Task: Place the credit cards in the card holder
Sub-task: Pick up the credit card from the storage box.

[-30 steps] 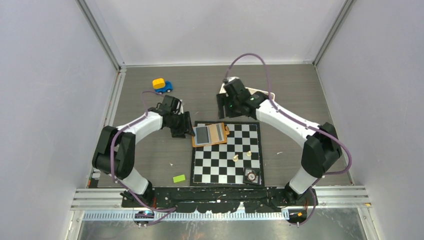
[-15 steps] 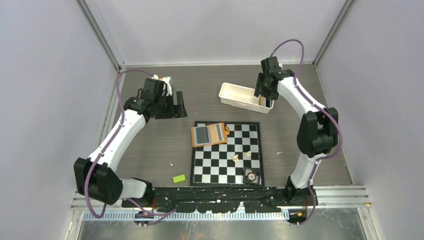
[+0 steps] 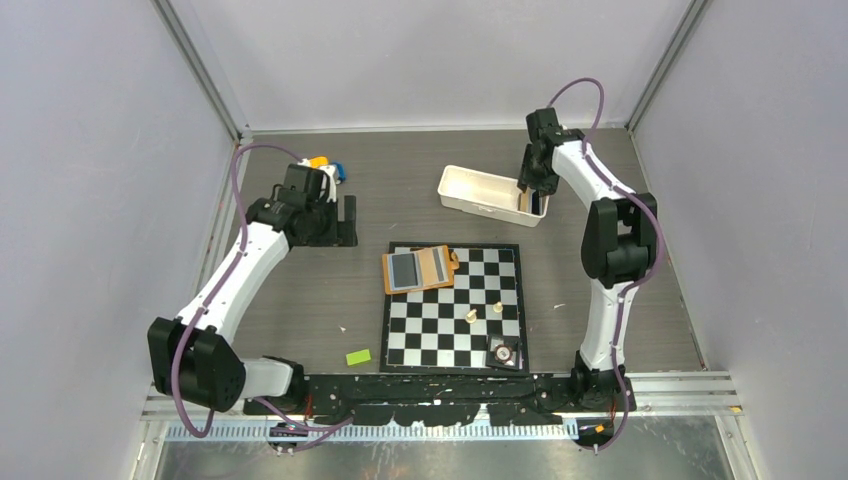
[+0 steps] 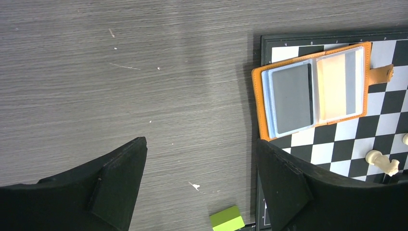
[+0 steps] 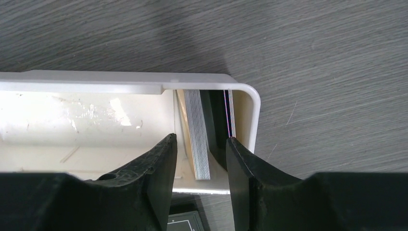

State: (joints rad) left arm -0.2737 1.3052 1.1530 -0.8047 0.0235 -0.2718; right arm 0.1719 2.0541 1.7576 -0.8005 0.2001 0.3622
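Both claws gape: your left claw (image 4: 200,143) empty, left of the chessboard (image 3: 455,320); your right claw (image 5: 201,139) straddling credit cards (image 5: 197,130) in the tray (image 5: 120,86) beyond it. The card holder (image 3: 420,269) lies open on its far-left corner.

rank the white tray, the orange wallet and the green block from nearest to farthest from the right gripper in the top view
1. white tray, far right of the table: the right gripper sits over its right end.
2. orange wallet, on the far left corner of the chessboard.
3. green block, near edge, left of the chessboard.
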